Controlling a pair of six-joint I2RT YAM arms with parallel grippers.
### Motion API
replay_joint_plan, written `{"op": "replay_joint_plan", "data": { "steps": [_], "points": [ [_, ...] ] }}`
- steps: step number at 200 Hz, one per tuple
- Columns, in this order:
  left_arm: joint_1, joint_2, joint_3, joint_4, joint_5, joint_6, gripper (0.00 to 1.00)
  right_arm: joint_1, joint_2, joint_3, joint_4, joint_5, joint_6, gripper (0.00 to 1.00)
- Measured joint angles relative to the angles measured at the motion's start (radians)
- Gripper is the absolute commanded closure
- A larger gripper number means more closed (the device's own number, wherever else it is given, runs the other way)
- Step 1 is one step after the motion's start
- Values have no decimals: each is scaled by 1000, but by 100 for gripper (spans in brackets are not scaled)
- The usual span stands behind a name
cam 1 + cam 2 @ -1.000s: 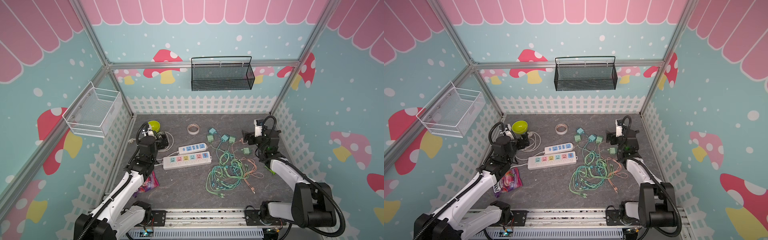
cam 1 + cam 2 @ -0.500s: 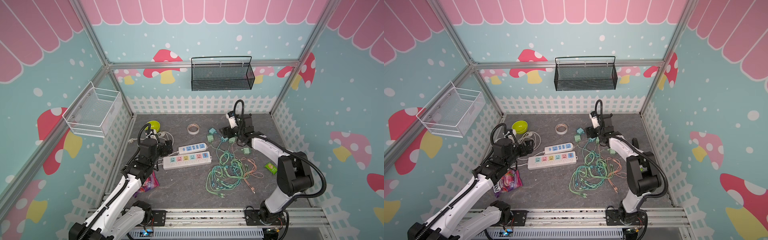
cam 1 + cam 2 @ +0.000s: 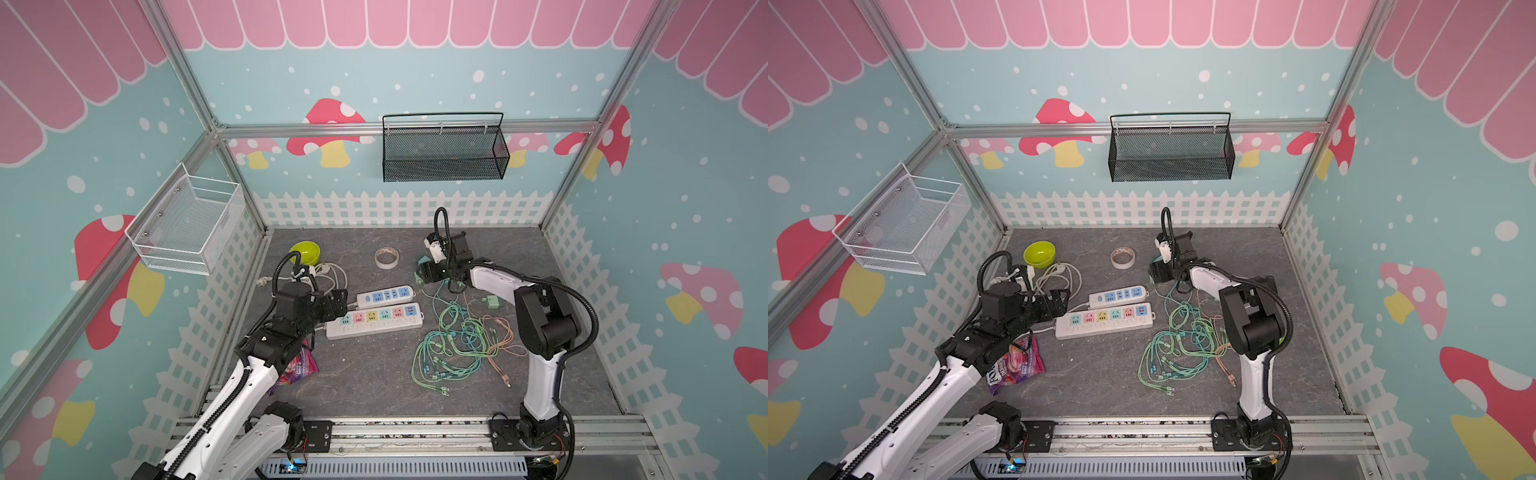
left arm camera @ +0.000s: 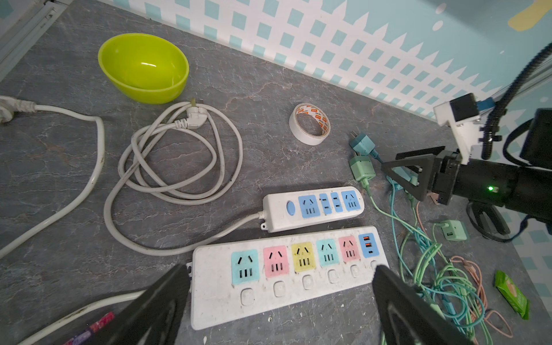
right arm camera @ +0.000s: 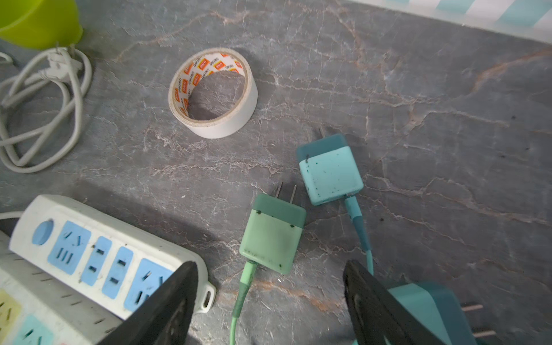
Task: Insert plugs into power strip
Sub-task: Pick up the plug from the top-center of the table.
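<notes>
- right wrist view: the right gripper point(image 5: 269, 264) has its two black fingers point(image 5: 167, 301) spread wide, with nothing held.
- the mint plug point(image 5: 273, 236) lies flat on the grey tabletop point(image 5: 418, 89) just ahead of the gap, its cable end level with the fingertips; bare table shows on either side of it, so neither finger touches it.
- its prongs point away from the gripper, and its green cable point(image 5: 242, 295) runs back between the fingers.
- a teal plug point(image 5: 330, 171) lies just beside the mint one, farther out, prongs the same way, apart from both fingers.
- a second teal plug point(image 5: 424, 310) sits outside the gap, close against one finger's outer side; i cannot tell whether they touch.
- the short power strip point(image 5: 104, 254) lies outside the gap by the other finger; the tape roll point(image 5: 213, 92) lies beyond the plugs.
- left wrist view: the left gripper point(image 4: 280, 267) also has its fingers point(image 4: 161, 307) wide and empty, and the long power strip point(image 4: 286, 274) lies across the gap between them; contact cannot be told.
- every socket visible on both strips is uncovered.
- in a top view, a lone mint plug point(image 3: 493, 302) lies beside the right arm point(image 3: 494, 279), well apart from both grippers, next to the tangled cables point(image 3: 453, 345).
</notes>
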Motion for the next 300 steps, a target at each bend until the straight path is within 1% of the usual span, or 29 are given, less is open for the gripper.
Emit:
{"op": "replay_joint_plan", "data": {
  "steps": [70, 105, 145, 241, 300],
  "points": [
    [0, -4, 0, -27, 15, 0, 4, 31, 66, 27, -13, 44, 48, 26],
    [0, -4, 0, -31, 15, 0, 4, 48, 107, 66, -11, 78, 65, 30],
    [0, -7, 0, -31, 15, -5, 4, 55, 131, 69, -12, 120, 82, 32],
    [0, -18, 0, -32, 15, -8, 4, 68, 158, 82, -11, 167, 95, 44],
    [0, -7, 0, -32, 15, -11, 4, 74, 159, 82, -11, 180, 88, 53]
  ]
}}
